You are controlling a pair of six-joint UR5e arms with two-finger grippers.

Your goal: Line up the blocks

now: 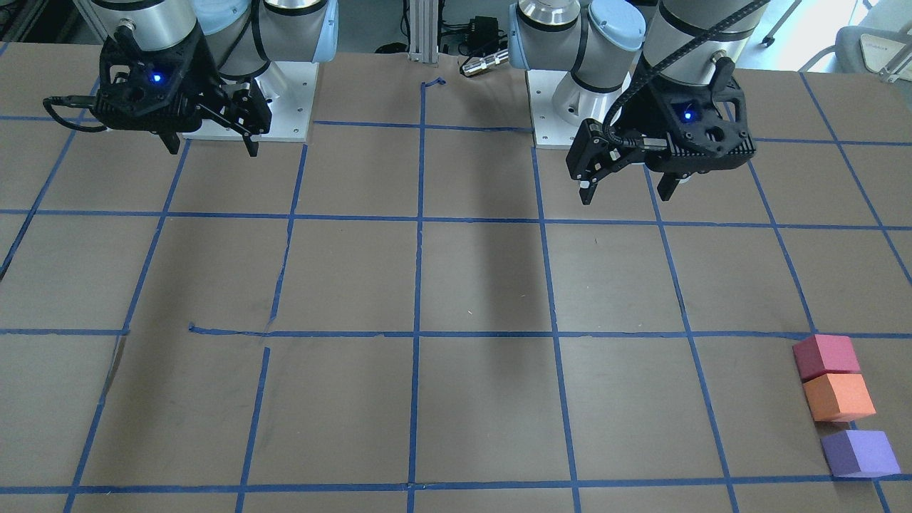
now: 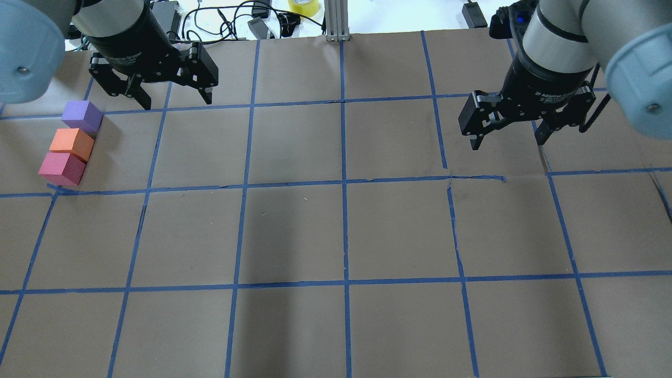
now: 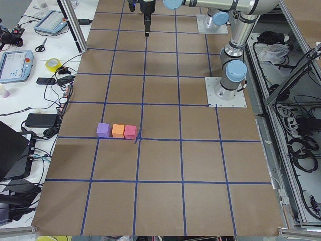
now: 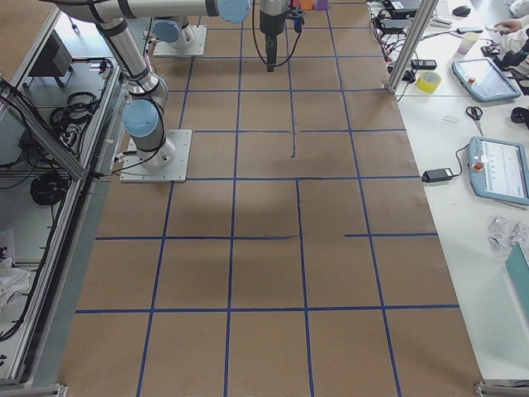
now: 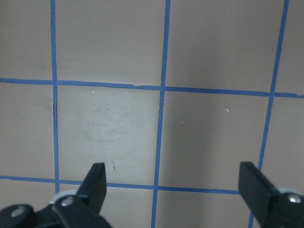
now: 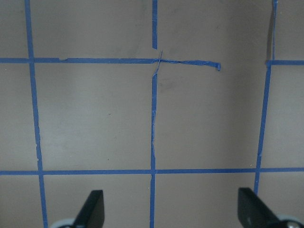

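Three small cubes stand in a row at the table's left end in the overhead view: purple (image 2: 82,116), orange (image 2: 72,144), red-pink (image 2: 62,168). In the front view the red-pink block (image 1: 826,356) and the orange block (image 1: 838,397) touch, and the purple block (image 1: 858,453) sits just beyond the orange one. My left gripper (image 2: 175,101) (image 1: 625,197) hangs open and empty above the table, beside and apart from the row. My right gripper (image 2: 507,143) (image 1: 212,149) hangs open and empty far across the table. Both wrist views show only open fingers over bare paper.
The table is covered in brown paper (image 2: 294,236) with a blue tape grid, with lifted tape (image 2: 475,178) under the right gripper. Cables and a yellow tape roll (image 2: 303,6) lie past the far edge. An aluminium post (image 2: 336,18) stands at the far middle.
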